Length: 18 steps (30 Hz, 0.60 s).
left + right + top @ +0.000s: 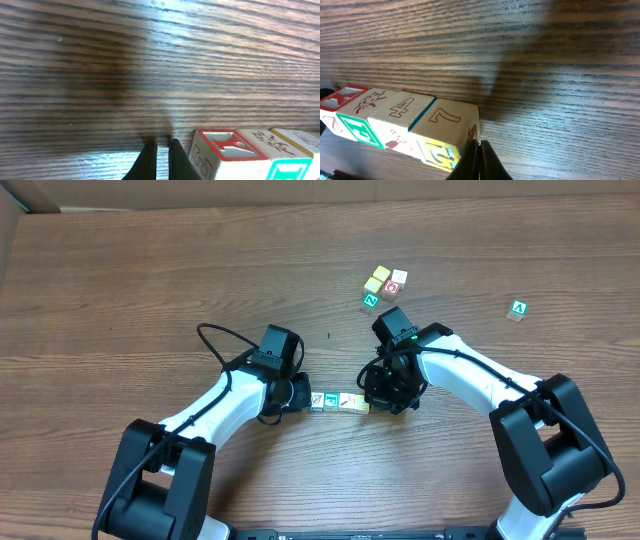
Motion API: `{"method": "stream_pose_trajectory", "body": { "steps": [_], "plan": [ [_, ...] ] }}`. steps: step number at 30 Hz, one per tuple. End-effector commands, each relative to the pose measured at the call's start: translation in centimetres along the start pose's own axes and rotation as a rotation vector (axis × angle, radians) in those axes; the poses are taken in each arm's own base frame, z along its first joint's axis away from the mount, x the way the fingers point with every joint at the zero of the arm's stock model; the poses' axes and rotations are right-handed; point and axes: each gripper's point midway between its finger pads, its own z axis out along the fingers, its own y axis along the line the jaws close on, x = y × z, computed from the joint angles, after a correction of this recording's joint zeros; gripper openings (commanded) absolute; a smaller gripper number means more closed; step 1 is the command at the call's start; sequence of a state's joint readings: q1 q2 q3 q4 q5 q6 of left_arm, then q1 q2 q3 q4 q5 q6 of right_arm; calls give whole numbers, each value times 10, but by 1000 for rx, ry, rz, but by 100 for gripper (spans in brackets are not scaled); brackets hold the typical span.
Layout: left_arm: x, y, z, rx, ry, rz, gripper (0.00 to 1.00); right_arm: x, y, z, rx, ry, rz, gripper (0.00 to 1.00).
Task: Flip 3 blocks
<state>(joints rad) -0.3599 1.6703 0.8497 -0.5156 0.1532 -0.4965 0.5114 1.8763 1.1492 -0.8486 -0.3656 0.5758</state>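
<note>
Lying end to end in a tight row near the front middle of the bench are the blocks, small wooden cubes with their sides touching. From overhead their faces read white, teal-green and pale yellow. The right wrist view shows four tops side by side: a red-framed block at the far end, then one with a little animal drawing and a green side, then one marked 4, then the 7 block nearest the camera.

The left gripper sits low at the red-framed end of the row. Its jaws are clenched to a thin slit with nothing between them. The tips are down at the wood just beside that end cube, and I cannot tell whether they touch it.

The right gripper is at the opposite end. Its jaws are pressed fully together and hold nothing, with the tips right at the lower corner of the 7 block. They look to be against it, though contact is hard to confirm. From above, the two white arms curve in from either side so that the row lies between the grippers.

Well apart, toward the back of the bench, is a small cluster of cubes in yellow, red and green. A lone green cube with a white A sits off to the right.
</note>
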Motion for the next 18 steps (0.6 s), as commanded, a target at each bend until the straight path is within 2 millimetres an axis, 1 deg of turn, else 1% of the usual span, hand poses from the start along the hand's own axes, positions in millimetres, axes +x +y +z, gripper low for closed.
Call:
{"method": "stream_pose_trajectory", "body": {
  "steps": [1, 11, 18],
  "plan": [
    [-1, -7, 0, 29, 11, 19, 4, -5, 10, -8, -19, -32, -17, 4],
    [-1, -15, 0, 76, 15, 23, 4, -5, 10, -8, -18, -32, -17, 5],
    [-2, -16, 0, 80, 13, 24, 4, -5, 10, -8, -18, -32, -17, 5]
  ]
}}
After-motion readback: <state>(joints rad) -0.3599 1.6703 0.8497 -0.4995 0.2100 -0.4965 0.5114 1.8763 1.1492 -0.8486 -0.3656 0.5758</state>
